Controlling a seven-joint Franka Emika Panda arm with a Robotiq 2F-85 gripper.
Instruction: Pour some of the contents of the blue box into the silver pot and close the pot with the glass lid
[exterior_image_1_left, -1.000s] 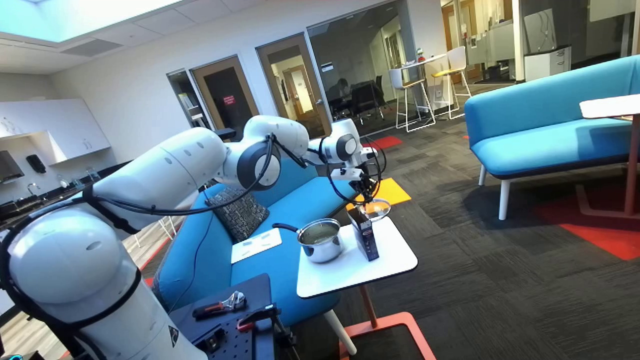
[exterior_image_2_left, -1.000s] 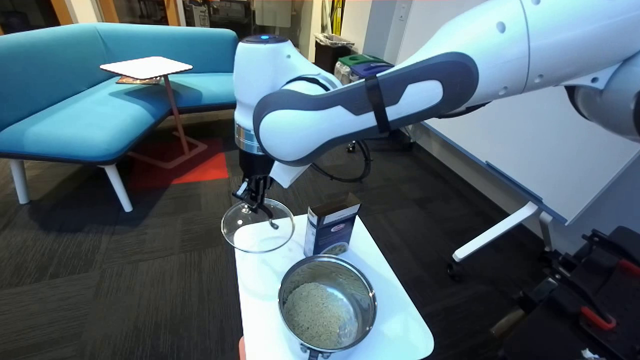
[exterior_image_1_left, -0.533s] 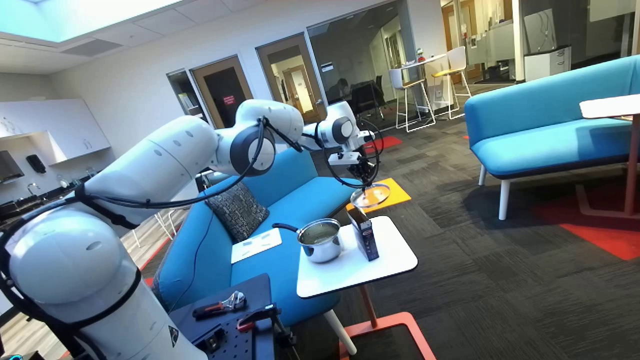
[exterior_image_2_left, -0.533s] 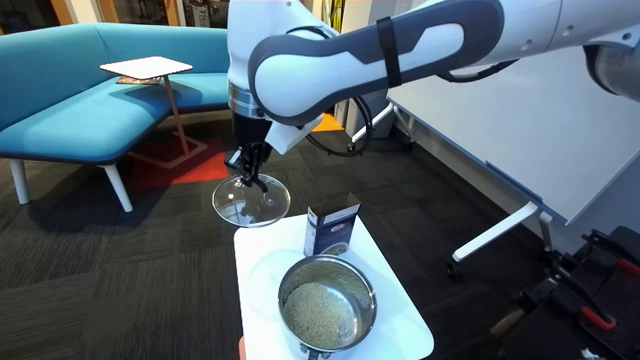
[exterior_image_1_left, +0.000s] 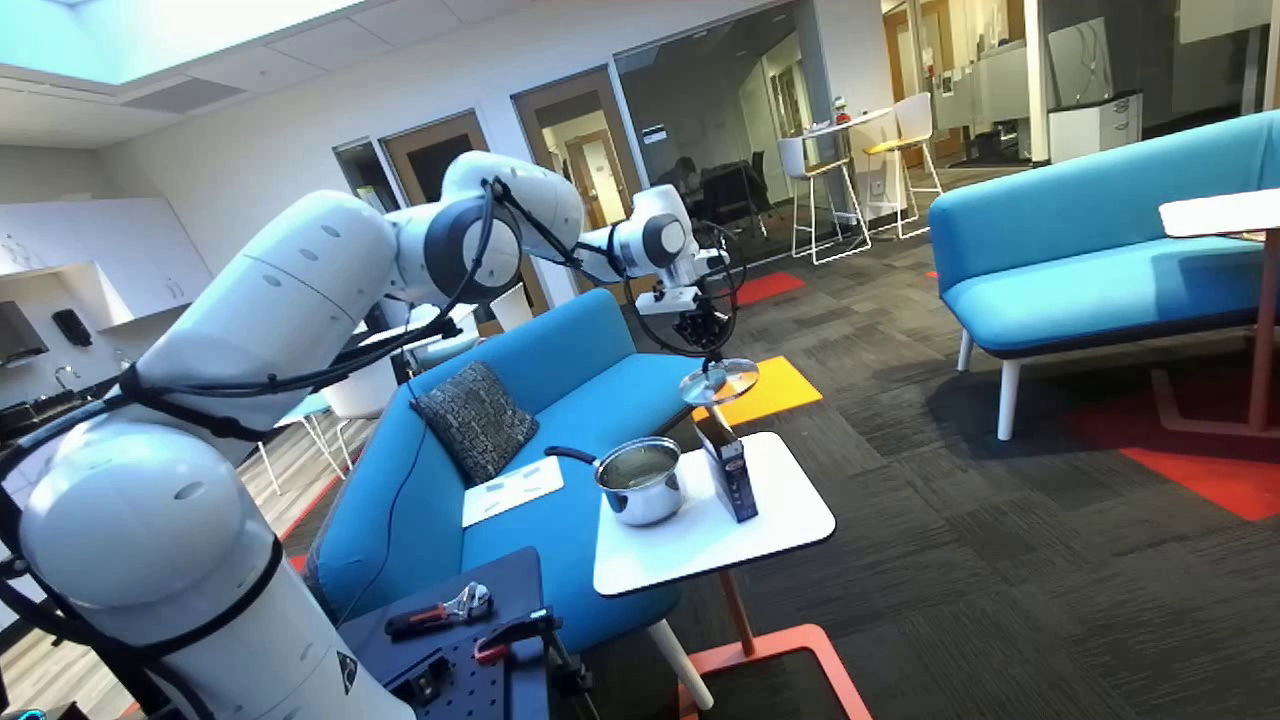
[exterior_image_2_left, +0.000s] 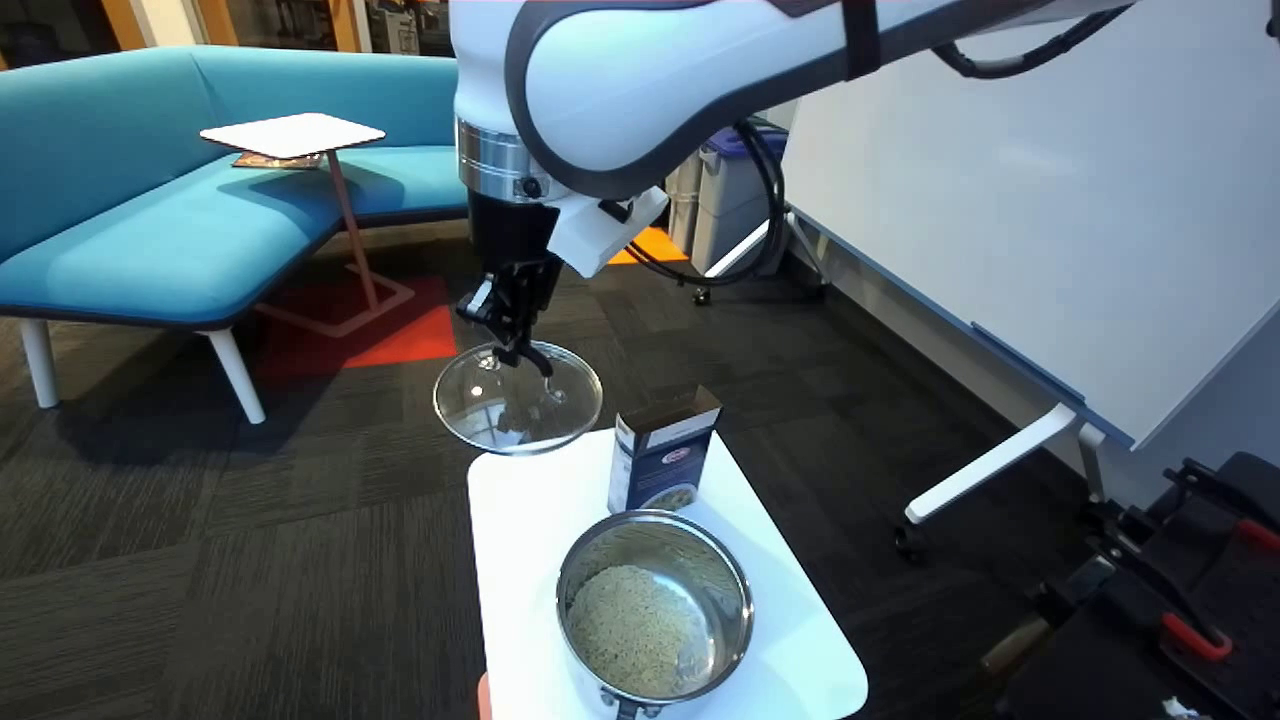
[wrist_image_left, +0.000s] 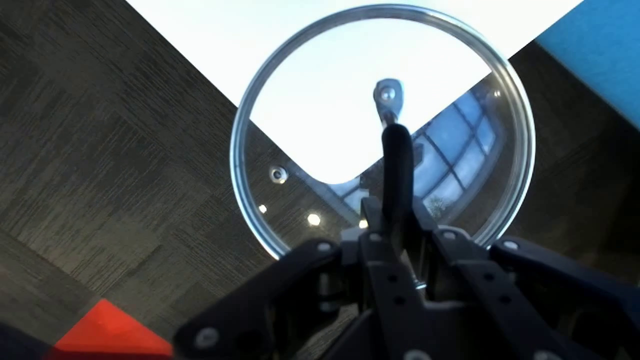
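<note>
jaws gripping glass lid (exterior_image_2_left: 518, 402) by its handle (wrist_image_left: 398, 162), midair, grainy stuff (exterior_image_2_left: 628, 625) chilling in silver pot (exterior_image_1_left: 648, 503), blue box (exterior_image_2_left: 658, 468) beside, both on table (exterior_image_2_left: 535, 560)

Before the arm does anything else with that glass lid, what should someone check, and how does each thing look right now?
1. Grip: ok. The gripper is shut on the black handle of the glass lid.
2. Pot filled: ok. Pale grains cover much of the bottom of the silver pot.
3. Pot steady: ok. It stands upright on the white table.
4. Lid over pot: not ok. It hangs in the air, apart from the pot.
5. Clear path: cannot tell. The blue box stands upright beside the pot and might be near the lid's way.
6. Lid level: cannot tell from these views.
</note>
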